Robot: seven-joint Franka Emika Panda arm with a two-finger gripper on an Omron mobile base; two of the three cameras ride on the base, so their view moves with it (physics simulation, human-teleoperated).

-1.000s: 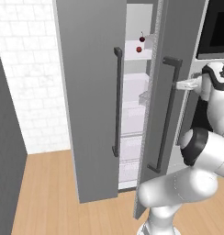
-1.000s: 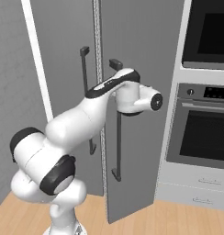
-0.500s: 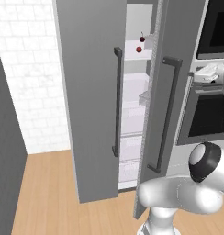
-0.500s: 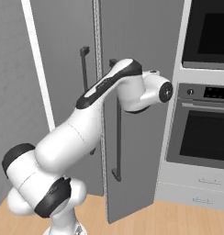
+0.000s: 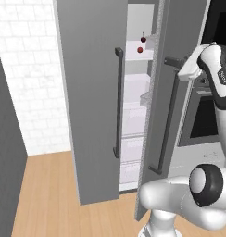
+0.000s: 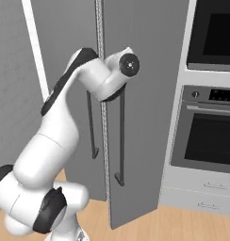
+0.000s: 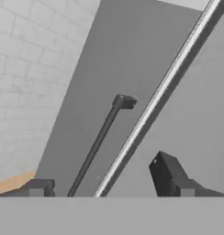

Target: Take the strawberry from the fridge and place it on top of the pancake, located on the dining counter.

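Since a second ago our arm has swung across the front of the fridge (image 5: 91, 92) and the hand has come round to face the doors; the doors themselves have not stirred. We take the step in hand to be getting in through the gap between the shut left door and the part-open right door.

Going left to right in the left base view: the left door with its dark bar handle (image 5: 118, 102), then the lit gap with white shelves, where the strawberry (image 5: 140, 50) sits on an upper shelf just below and beside the darker stemmed fruit (image 5: 143, 39), then the right door and its handle (image 5: 166, 115), with our wrist just to the right of it. In the hand view the gripper (image 7: 109, 186) has its fingertips (image 7: 171, 176) spread wide apart, pinching nothing, and looks along the door seam.

To do this well, we judge the right door wants swinging wider first, then a high, level reach to the tiny fruit, keeping clear of the stemmed one.

We can read no brand, label or writing on the fridge.
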